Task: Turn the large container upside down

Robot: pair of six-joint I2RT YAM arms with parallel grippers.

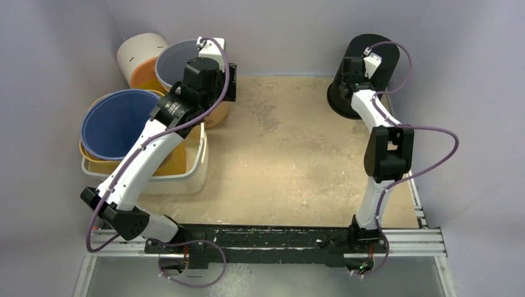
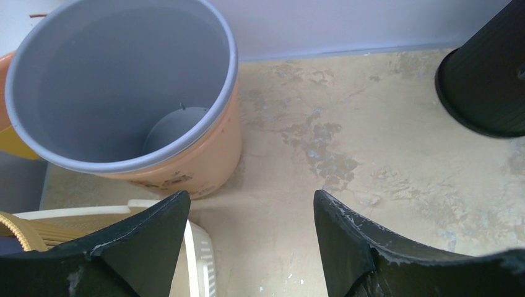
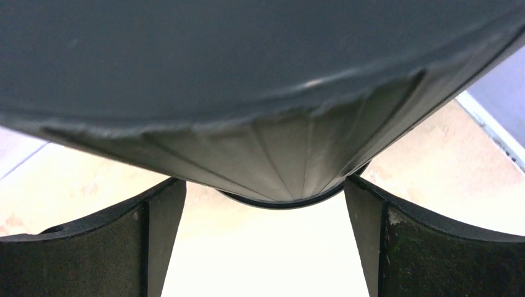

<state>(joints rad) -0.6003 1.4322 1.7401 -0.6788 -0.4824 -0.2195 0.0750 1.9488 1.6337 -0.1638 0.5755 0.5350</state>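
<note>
Container (image 3: 247, 93) mostly cut off above right gripper (image 3: 263, 204), fingers apart; left gripper (image 2: 251, 198) less wide.

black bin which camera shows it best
Top external: it shows the whole black bin at the far right, apart from what the right arm covers. Left wrist catches only part of its side and rim in the corner. Right wrist is too close: its wall fills the frame.
</note>
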